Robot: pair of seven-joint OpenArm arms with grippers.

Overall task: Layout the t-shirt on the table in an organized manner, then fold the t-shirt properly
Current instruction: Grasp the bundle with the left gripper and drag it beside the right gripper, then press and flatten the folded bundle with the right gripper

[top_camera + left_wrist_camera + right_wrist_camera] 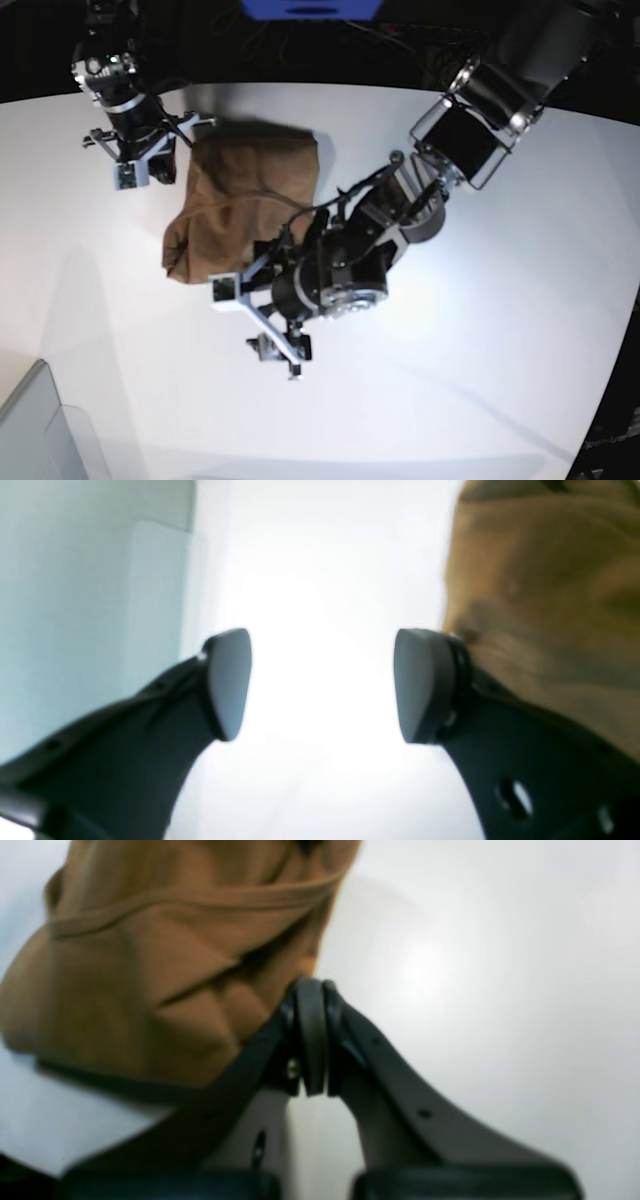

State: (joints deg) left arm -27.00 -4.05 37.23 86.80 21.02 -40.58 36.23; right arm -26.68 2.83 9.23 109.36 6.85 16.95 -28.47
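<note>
The tan-brown t-shirt (240, 205) lies bunched and wrinkled on the white table (500, 330), left of centre. My left gripper (252, 322) is open and empty just below the shirt's lower edge. In the left wrist view the gripper (322, 680) spreads over bare table (320, 580), with the shirt (540, 595) behind its right finger. My right gripper (135, 172) sits at the shirt's upper left corner. In the right wrist view the gripper (311, 1005) is shut, its tip against the edge of the shirt (150, 965), with no cloth visible between the pads.
A grey translucent bin (35, 430) stands at the table's front left corner and also shows in the left wrist view (75, 605). The left arm's bulky body (400, 220) reaches over the table's middle. The table's curved edge runs along the back.
</note>
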